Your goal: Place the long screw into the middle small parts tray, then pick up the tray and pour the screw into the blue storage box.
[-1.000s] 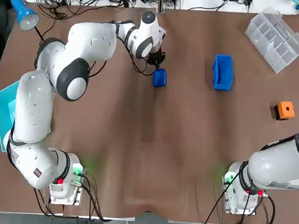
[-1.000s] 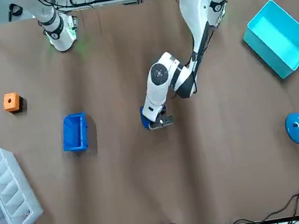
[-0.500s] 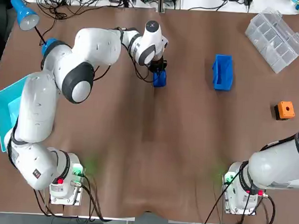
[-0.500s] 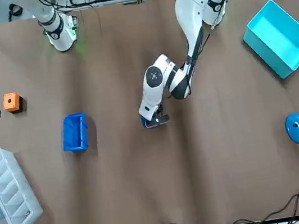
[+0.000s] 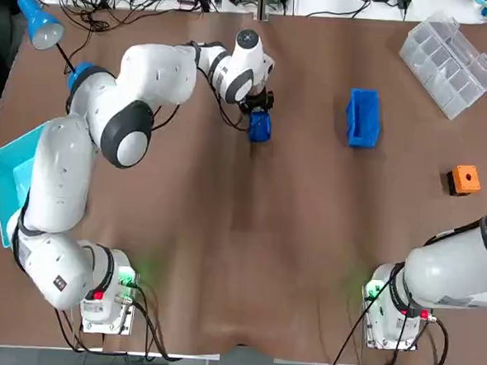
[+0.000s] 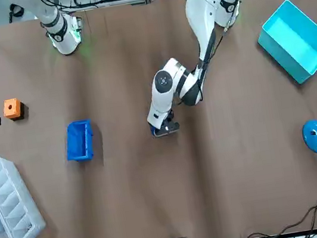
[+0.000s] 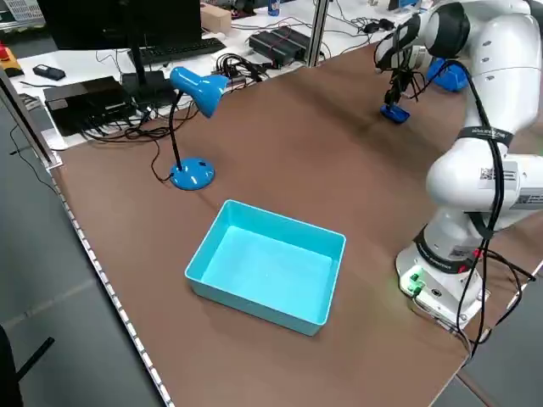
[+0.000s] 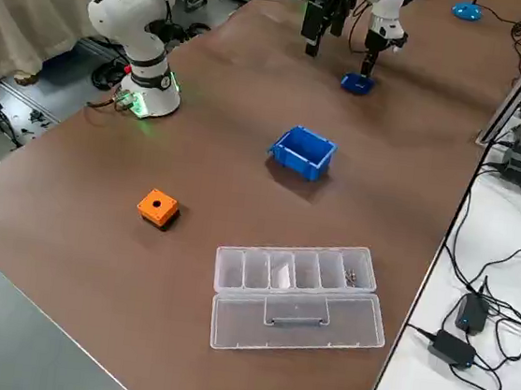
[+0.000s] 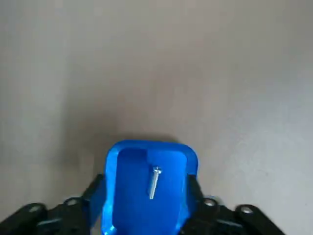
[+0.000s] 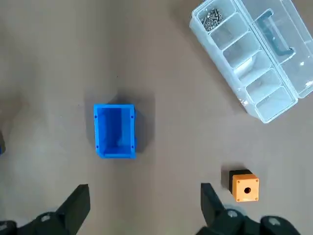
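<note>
Little changed: left pincer [image 9: 146,185] clasps tray [image 9: 123,198].

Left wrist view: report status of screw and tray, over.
Left end effector shut on small tray. Long screw lies inside it. Right end effector open, parked far off.

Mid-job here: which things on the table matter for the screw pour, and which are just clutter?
In the job: screw, inside the small tray; left gripper, shut on that tray; pale blue box or blue bin as pour target, cannot tell which.

Lying about: clear organiser, orange block, desk lamp; right gripper, open and idle.
</note>
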You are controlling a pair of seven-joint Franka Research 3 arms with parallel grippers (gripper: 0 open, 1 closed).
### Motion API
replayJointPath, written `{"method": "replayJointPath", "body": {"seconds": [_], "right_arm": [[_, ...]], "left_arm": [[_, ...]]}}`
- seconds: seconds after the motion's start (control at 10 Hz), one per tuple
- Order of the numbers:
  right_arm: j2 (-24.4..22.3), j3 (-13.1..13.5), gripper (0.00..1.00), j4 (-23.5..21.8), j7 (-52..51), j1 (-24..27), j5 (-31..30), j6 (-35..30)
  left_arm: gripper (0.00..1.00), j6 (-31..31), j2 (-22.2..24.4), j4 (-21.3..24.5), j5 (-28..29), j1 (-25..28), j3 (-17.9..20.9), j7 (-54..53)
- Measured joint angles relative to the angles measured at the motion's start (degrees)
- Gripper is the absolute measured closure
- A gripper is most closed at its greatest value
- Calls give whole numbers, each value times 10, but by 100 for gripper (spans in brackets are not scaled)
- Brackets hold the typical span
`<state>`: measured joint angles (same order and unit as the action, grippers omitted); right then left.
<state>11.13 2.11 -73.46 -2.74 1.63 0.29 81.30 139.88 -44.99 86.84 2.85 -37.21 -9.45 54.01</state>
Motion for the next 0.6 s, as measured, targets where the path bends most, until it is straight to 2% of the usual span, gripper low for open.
{"method": "replayJointPath", "body": {"seconds": [0.1,0.2,0.4,0.6], "right_arm": [[1,0,0,-2,0,-1,22,0],[1,-1,0,-5,0,-2,49,4],[4,-3,0,-19,0,-20,65,29],[11,-4,0,-60,0,-51,67,84]], "left_arm": [[5,-9,12,0,0,7,2,0],[0,-37,30,0,0,19,2,-1],[0,-110,87,9,1,48,4,-5],[0,-148,159,41,4,91,5,-35]]}}
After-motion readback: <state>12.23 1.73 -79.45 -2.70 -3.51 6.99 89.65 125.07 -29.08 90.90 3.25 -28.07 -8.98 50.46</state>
